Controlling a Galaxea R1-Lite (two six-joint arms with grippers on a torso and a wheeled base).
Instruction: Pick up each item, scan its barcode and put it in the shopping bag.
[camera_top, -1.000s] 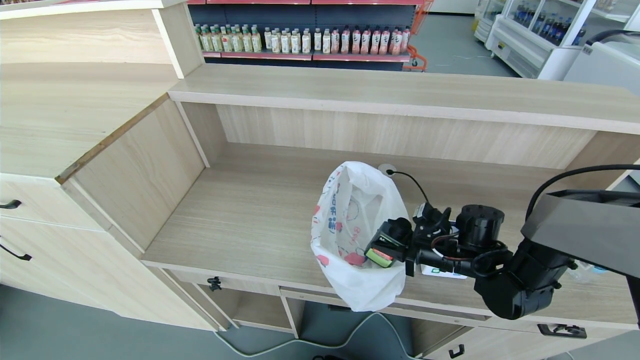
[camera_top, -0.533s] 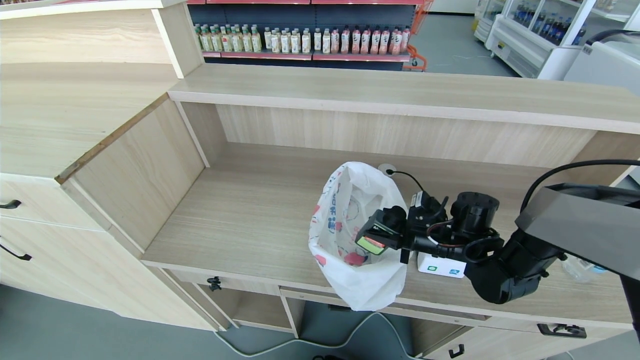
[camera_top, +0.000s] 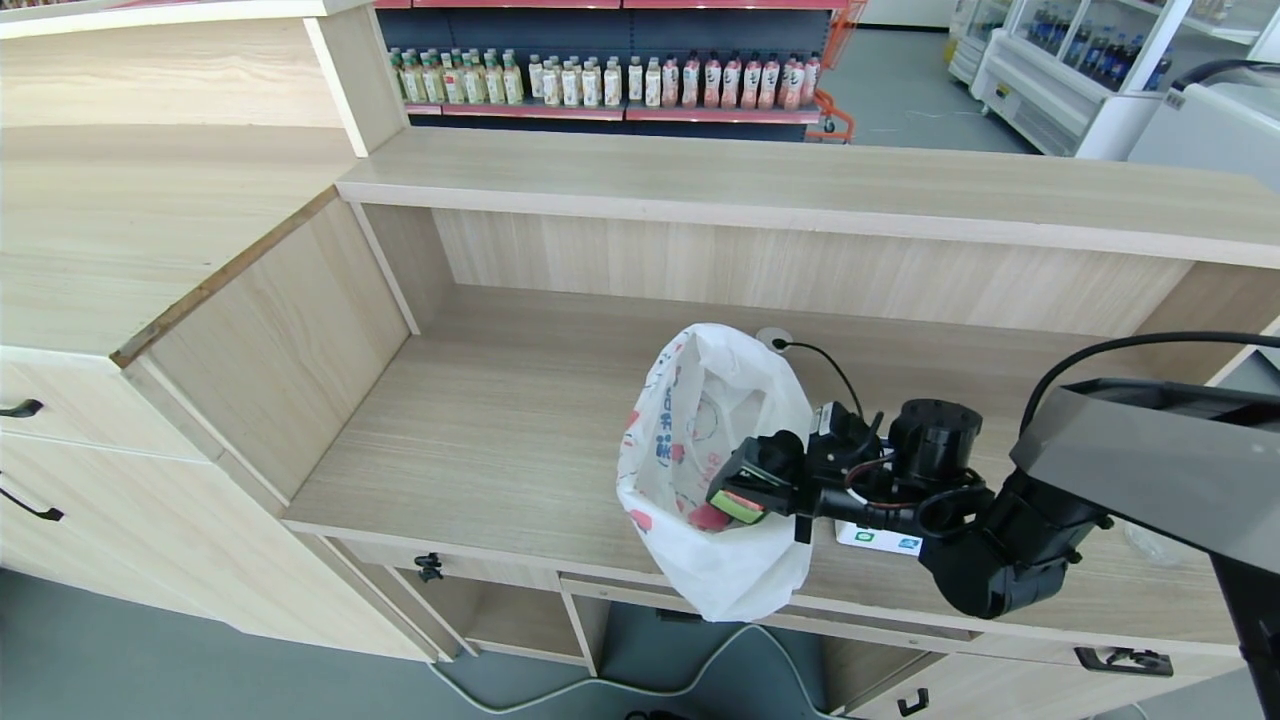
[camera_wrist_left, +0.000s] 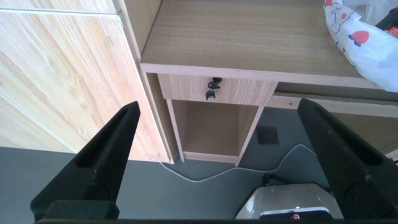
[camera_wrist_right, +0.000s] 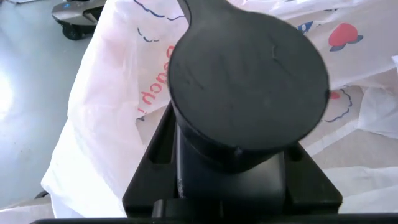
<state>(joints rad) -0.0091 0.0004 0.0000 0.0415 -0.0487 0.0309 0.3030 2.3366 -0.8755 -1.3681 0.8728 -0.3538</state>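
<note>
The white shopping bag (camera_top: 690, 440) with red and blue print stands open on the wooden counter (camera_top: 500, 430). My right gripper (camera_top: 745, 490) is at the bag's mouth, shut on a black container (camera_top: 738, 503) with a green and red label. In the right wrist view the container's round black end (camera_wrist_right: 249, 81) sits between the fingers, with the bag (camera_wrist_right: 112, 124) spread behind it. My left gripper (camera_wrist_left: 217, 162) hangs open and holds nothing, higher than the counter top; a corner of the bag (camera_wrist_left: 357, 37) shows above it.
A white scanner box (camera_top: 882, 541) sits on the counter just right of the bag, partly behind my right arm, with a black cable (camera_top: 822, 362) running to a hole at the back. A keyed drawer (camera_wrist_left: 212, 93) and an open cubby lie under the counter's front edge.
My right gripper has carried the black container only a little, still at the bag's mouth. The bag has not moved.
</note>
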